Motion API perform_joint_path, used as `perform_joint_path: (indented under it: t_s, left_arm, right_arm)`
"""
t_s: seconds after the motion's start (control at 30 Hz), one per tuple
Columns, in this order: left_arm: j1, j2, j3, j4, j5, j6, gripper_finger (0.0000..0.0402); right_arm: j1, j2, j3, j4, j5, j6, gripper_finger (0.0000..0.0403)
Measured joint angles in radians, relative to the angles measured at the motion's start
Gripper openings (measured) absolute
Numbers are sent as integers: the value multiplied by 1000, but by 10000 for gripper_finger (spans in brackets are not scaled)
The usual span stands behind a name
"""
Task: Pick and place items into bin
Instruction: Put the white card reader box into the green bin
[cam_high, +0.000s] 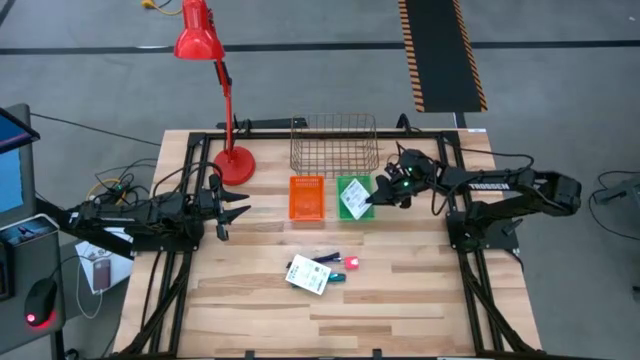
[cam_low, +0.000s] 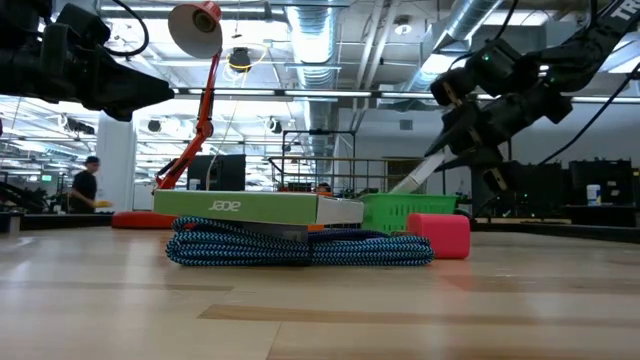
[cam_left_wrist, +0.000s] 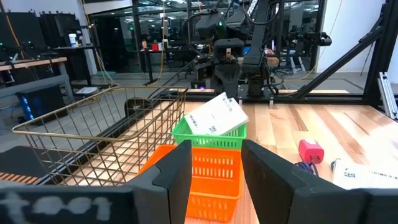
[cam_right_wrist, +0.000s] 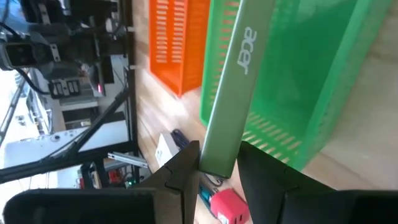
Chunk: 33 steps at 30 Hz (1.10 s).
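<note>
My right gripper (cam_high: 378, 192) is over the green bin (cam_high: 345, 181), shut on a flat white box (cam_high: 354, 200) whose green narrow edge reads "acer" (cam_right_wrist: 233, 81). Near the table's middle a second such box (cam_high: 308, 275) lies on a blue braided cord (cam_low: 300, 248). A red-pink piece (cam_high: 352, 263) and a dark bundled cord lie beside it. My left gripper (cam_high: 238, 205) waits at the table's left, level. Its fingers stand slightly apart (cam_left_wrist: 216, 146) with nothing between them. My right gripper pinches the box's upper end (cam_right_wrist: 217, 163) between its two fingers, one on each broad face. The fingers come slanting down from the table's right side, along the box. The box tilts down, its lower end inside the green bin (cam_right_wrist: 298, 74).
An orange bin (cam_high: 307, 197) stands just left of the green bin, with a wire basket (cam_high: 335, 145) behind both. A red desk lamp (cam_high: 232, 160) stands at the far left. Bare wood lies along the near edge (cam_high: 330, 330).
</note>
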Motion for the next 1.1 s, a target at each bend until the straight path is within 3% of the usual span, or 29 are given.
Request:
perform_joint_path:
  t_s: [0.67, 1.1]
  left_arm:
    - [0, 0, 0, 0, 0, -2, 130]
    - [0, 0, 0, 0, 0, -2, 130]
  right_arm:
    - [-16, 0, 0, 13, 70, -79, 110]
    - [-16, 0, 0, 23, 66, -101, 206]
